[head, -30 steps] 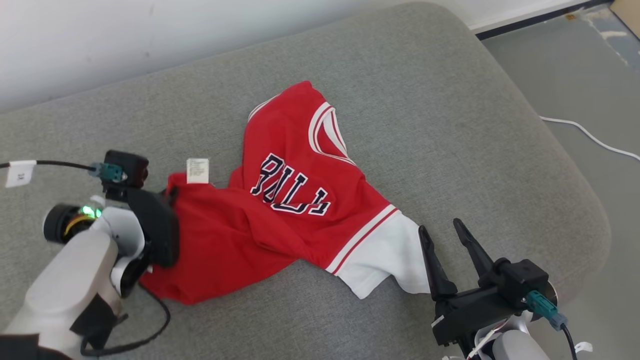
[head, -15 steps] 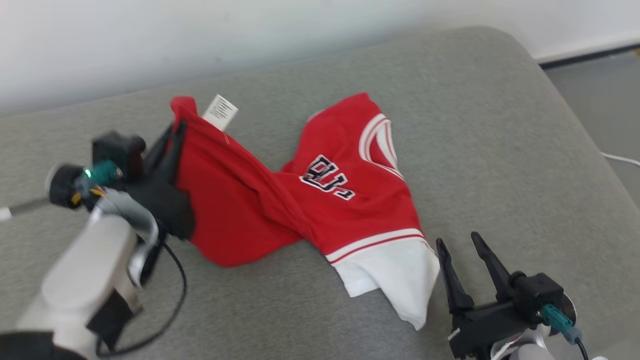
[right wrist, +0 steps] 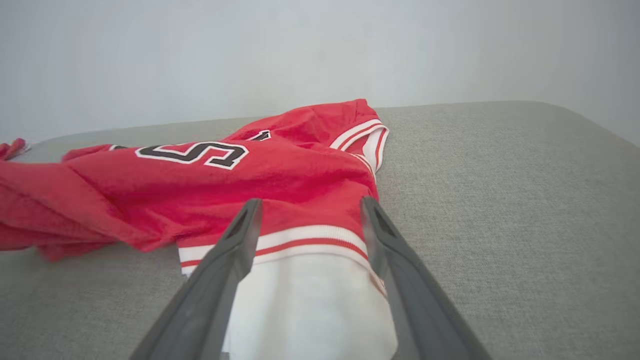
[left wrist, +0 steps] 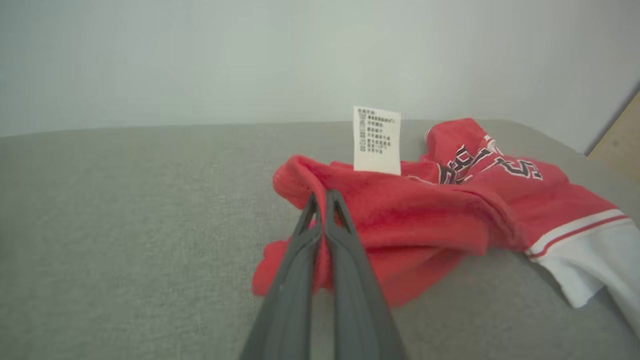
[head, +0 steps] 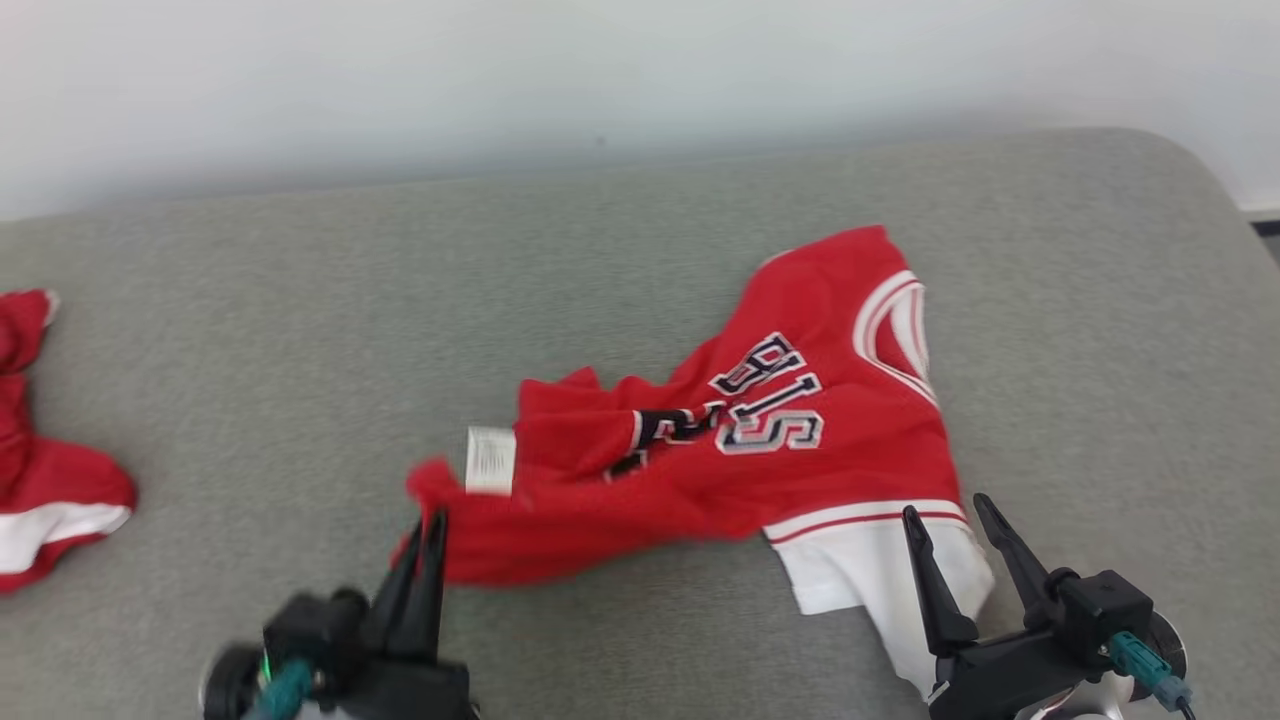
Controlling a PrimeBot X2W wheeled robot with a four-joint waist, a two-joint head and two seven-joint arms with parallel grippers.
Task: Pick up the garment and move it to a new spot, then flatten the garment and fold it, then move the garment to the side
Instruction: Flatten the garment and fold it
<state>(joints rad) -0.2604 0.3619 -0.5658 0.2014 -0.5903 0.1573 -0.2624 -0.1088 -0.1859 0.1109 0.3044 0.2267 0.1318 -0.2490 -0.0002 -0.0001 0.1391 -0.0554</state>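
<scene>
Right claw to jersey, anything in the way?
Nothing visible. The open right claw sits directly over the white panel of the jersey, with no other object between them, just grey cushion around.

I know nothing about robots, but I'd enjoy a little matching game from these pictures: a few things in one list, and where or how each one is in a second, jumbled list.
Things
1. left gripper
2. right gripper
3. care label
4. second red garment

Places and states
A. open, at the white sleeve
B. at the far left of the grey cushion in the head view
C. shut on the edge of the red jersey
D. white, on the jersey near its pinched end

Pairs: 1-C, 2-A, 3-D, 4-B
</scene>
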